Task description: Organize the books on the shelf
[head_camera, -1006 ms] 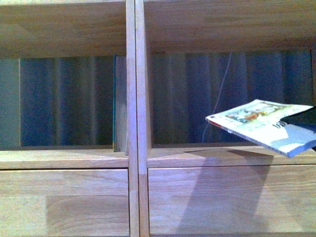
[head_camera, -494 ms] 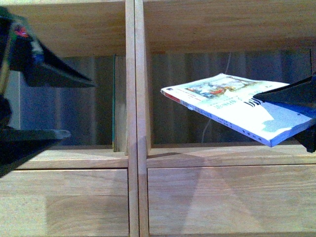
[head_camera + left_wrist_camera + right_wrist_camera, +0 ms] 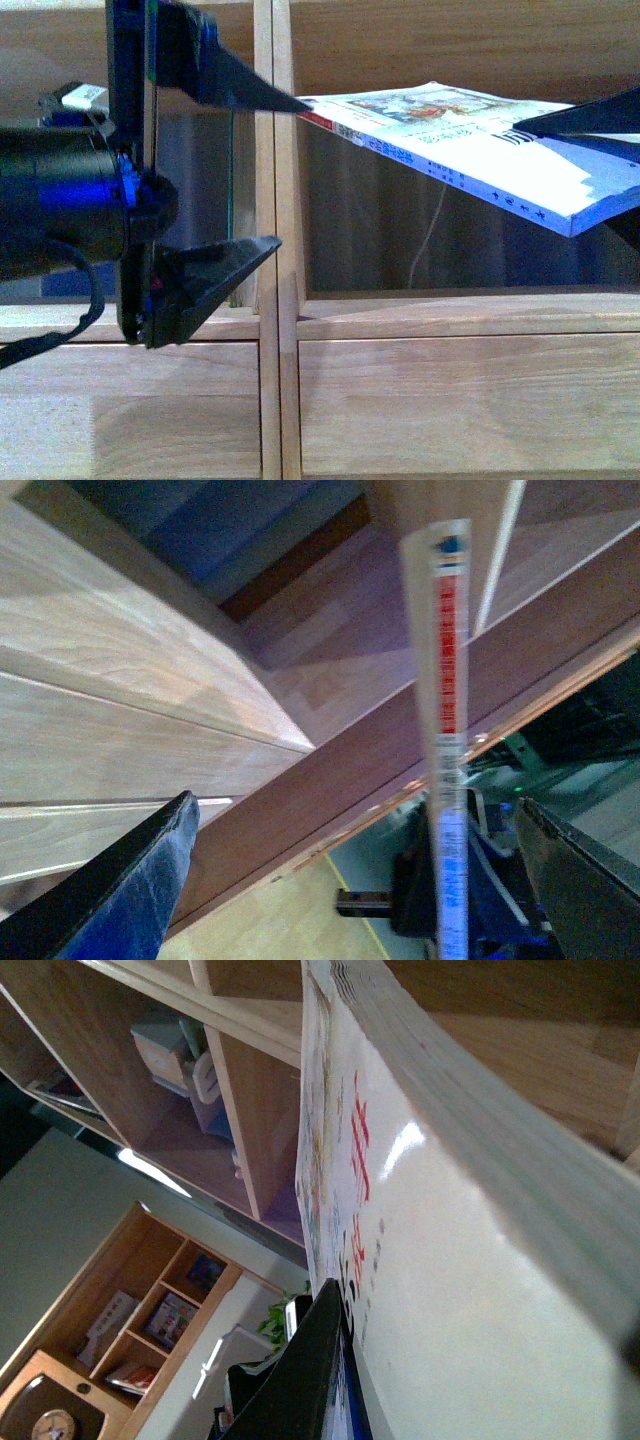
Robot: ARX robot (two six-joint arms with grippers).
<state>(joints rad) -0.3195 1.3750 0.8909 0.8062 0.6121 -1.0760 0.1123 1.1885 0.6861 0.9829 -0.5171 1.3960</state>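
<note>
The right fingers [image 3: 590,115] gripped the book [image 3: 470,150], nearly flat before the right bay of the shelf [image 3: 265,400]. The left fingers [image 3: 230,82] gaped at its red end — they should close squarely there before any upright turn.

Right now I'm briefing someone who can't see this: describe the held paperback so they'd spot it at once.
At the large light-wood shelving unit, look right of the central upright: a thin paperback with a white spine and colourful illustrated cover hangs tilted, off the boards. Unlike the green-edged book standing upright left of that upright, it lies nearly flat and shows a red spine end.
</note>
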